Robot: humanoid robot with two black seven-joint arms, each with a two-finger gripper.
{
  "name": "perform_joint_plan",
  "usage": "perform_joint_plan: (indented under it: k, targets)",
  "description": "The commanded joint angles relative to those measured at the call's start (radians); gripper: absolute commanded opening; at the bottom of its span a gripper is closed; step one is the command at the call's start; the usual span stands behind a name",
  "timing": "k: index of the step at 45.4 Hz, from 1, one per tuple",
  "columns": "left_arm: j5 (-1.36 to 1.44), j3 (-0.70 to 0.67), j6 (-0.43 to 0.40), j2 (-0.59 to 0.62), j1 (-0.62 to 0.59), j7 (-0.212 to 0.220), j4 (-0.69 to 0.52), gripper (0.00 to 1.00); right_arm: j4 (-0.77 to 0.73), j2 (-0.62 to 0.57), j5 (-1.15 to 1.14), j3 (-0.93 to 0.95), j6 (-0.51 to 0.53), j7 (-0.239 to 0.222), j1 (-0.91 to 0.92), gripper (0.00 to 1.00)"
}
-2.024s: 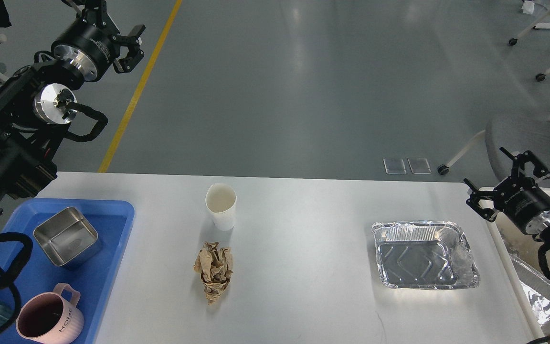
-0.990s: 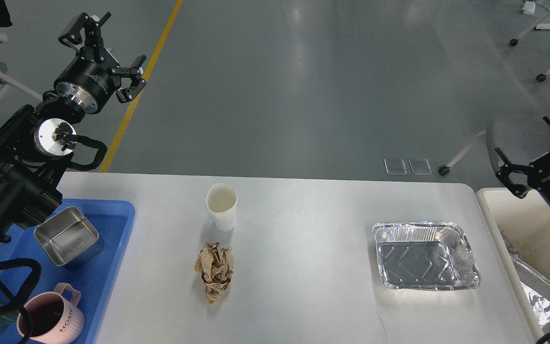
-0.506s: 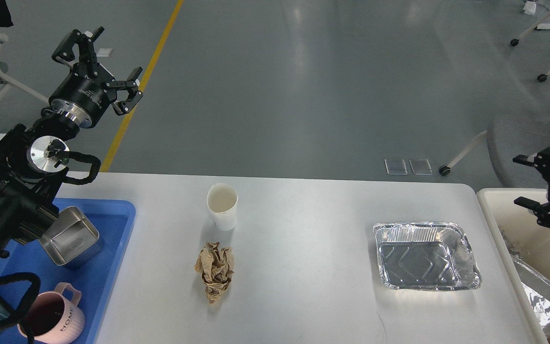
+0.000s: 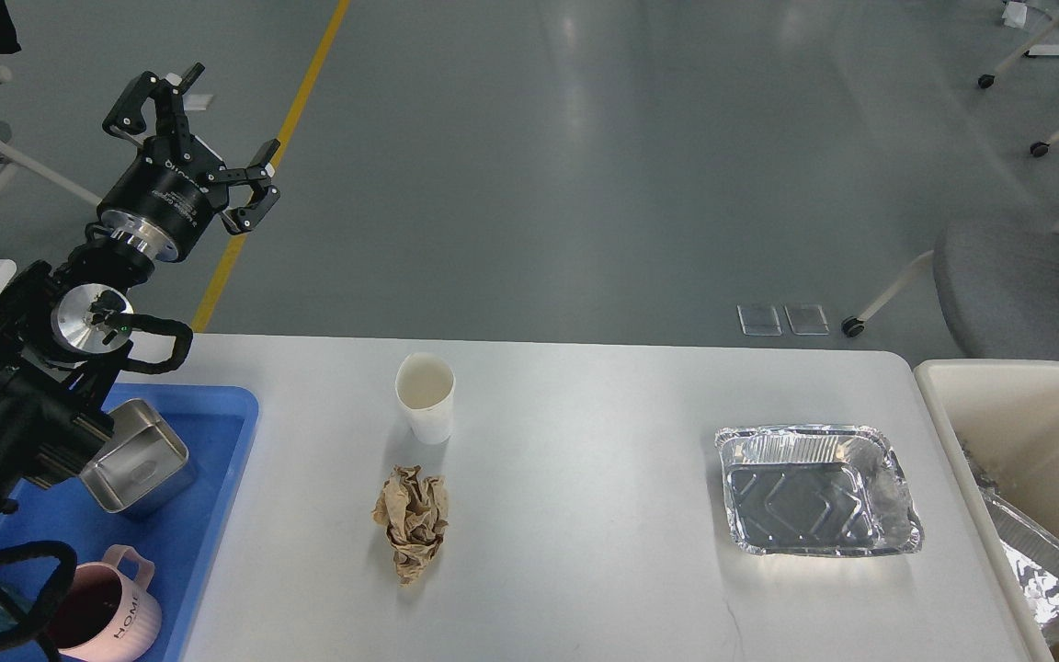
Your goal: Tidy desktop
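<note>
The white-grey desktop [image 4: 585,515] fills the lower part of the head view. On it stand a white paper cup [image 4: 426,396], a crumpled brown paper ball [image 4: 412,520] just in front of the cup, and an empty foil tray [image 4: 816,490] at the right. My left gripper [image 4: 199,133] is open and empty, raised high beyond the table's far left corner. My right gripper is out of view; only a small dark part shows at the right edge.
A blue tray [image 4: 208,515] at the left holds a square steel tin [image 4: 136,457] and a pink mug [image 4: 102,618]. A cream bin [image 4: 1007,395] at the right edge holds another foil tray [image 4: 1044,570]. A grey chair [image 4: 1026,285] stands behind the bin.
My right arm has pulled back to the right and left the view. My left gripper has stayed raised and open, shifting only slightly.
</note>
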Motion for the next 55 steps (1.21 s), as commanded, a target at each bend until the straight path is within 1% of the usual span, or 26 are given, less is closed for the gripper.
perform_joint_plan:
  k: [1,6,17,28,33,35,42,47,51,55]
  targets:
    - [0.0,0.0,-0.015,0.001,0.011,-0.02,-0.007,0.97,0.044,-0.129,-0.003,-0.01,-0.001,0.001,-0.002,1.0]
    - [0.0,0.0,-0.026,-0.003,0.012,-0.031,-0.005,0.97,0.074,-0.222,-0.003,-0.013,-0.003,0.003,-0.002,1.0]
    - [0.0,0.001,-0.026,-0.023,0.012,-0.031,-0.005,0.97,0.152,-0.384,-0.003,-0.014,-0.004,0.004,0.012,1.0]
    - [0.0,0.003,-0.026,-0.025,0.011,-0.03,-0.007,0.97,0.222,-0.488,-0.005,-0.018,-0.004,0.008,0.093,1.0]
    - [0.0,0.003,-0.026,-0.025,0.011,-0.03,-0.007,0.97,0.243,-0.525,-0.005,-0.022,-0.004,0.032,0.139,1.0]
    - [0.0,0.003,-0.026,-0.025,0.011,-0.028,-0.007,0.97,0.245,-0.532,-0.005,-0.022,-0.004,0.04,0.149,1.0]
    - [0.0,0.009,-0.026,-0.023,0.011,-0.028,-0.005,0.97,0.243,-0.525,-0.02,-0.021,-0.003,0.041,0.147,1.0]
    - [0.0,0.012,-0.025,-0.022,0.018,-0.028,-0.005,0.97,0.242,-0.508,-0.085,-0.022,-0.004,0.04,0.13,1.0]
    - [0.0,0.015,-0.025,-0.022,0.02,-0.028,-0.005,0.97,0.235,-0.47,-0.123,-0.021,-0.011,0.04,0.098,1.0]
    - [0.0,0.02,-0.025,-0.023,0.023,-0.028,-0.005,0.97,0.208,-0.396,-0.178,-0.018,-0.026,0.038,0.046,1.0]
